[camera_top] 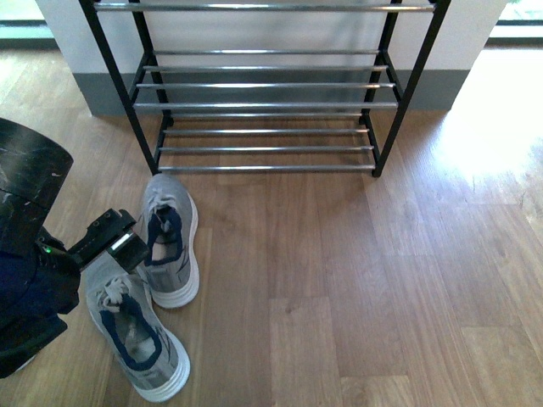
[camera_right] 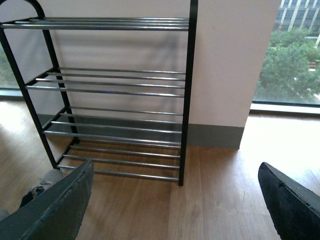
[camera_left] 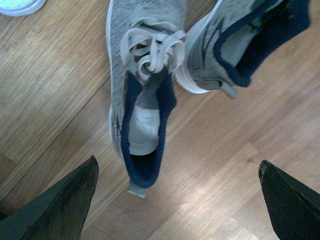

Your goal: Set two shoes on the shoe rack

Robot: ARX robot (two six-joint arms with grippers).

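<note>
At the far left of the front view, the black left arm [camera_top: 30, 254] is cut by the frame edge. Its tip hides the toe of the nearer sneaker [camera_top: 140, 343] and part of the farther sneaker's [camera_top: 170, 237] side. In the left wrist view, a pale rounded thing [camera_left: 17, 5] sits in a corner, mostly out of frame; I cannot tell what it is.

The left end effector [camera_left: 177, 162] is released. Its dark fingers [camera_left: 65, 205] are spread wide above the nearer sneaker's heel and touch nothing.

Both sneakers lie on the wooden floor [camera_top: 382, 280], just in front of the shoe rack's [camera_top: 263, 85] left end, with the farther one's heel beside the nearer one's laces. They are grey knit with thick white soles, navy collars and pale laces.

The rack has a black frame and thin chrome rods. Its top is cut off in the front view, and no shoes are visible on its shelves.

The right end effector [camera_right: 175, 165] is also released and empty, facing the rack. One of its fingers hides most of a sneaker.
</note>
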